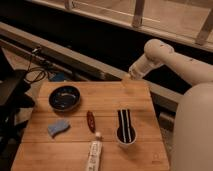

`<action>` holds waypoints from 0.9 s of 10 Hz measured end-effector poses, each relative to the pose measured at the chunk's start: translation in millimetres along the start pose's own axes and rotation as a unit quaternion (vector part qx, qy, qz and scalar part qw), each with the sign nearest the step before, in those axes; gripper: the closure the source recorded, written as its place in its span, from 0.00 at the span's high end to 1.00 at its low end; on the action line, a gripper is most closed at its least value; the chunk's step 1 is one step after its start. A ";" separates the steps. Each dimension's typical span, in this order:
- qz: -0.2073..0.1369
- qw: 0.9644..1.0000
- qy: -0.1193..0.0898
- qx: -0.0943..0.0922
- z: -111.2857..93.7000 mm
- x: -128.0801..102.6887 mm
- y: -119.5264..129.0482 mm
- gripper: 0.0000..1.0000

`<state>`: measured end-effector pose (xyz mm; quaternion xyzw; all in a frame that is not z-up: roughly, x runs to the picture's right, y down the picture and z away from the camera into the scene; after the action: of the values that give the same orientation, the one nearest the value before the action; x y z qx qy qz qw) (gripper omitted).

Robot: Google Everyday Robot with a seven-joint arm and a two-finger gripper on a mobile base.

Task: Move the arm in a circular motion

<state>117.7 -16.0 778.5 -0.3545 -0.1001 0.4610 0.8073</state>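
The glossy white arm [172,60] reaches in from the right, bends at a bulbous joint near the top right and narrows downward to the left. Its small pale yellowish tip, the gripper [127,77], hangs just above the far edge of the wooden table [145,95], right of the table's middle. It holds nothing that I can see. A thick white segment of the arm fills the lower right corner.
On the table stand a dark blue bowl [64,97], a blue sponge [58,127], a reddish-brown oblong object [90,121], a white tube [94,152] and a white cup with black utensils [125,131]. Cables [35,70] lie on the floor at left.
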 end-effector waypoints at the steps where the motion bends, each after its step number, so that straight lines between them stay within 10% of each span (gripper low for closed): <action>1: -0.002 1.000 0.003 -0.008 -2.0 10.9 9.4 0.00; 4: 0.009 1.000 0.007 -0.006 -22.3 46.4 14.1 0.00; 9: 0.078 0.994 -0.006 0.076 -71.9 87.5 -80.6 0.00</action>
<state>255.6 -5.3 765.2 -0.2962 -0.0424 0.5308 0.7929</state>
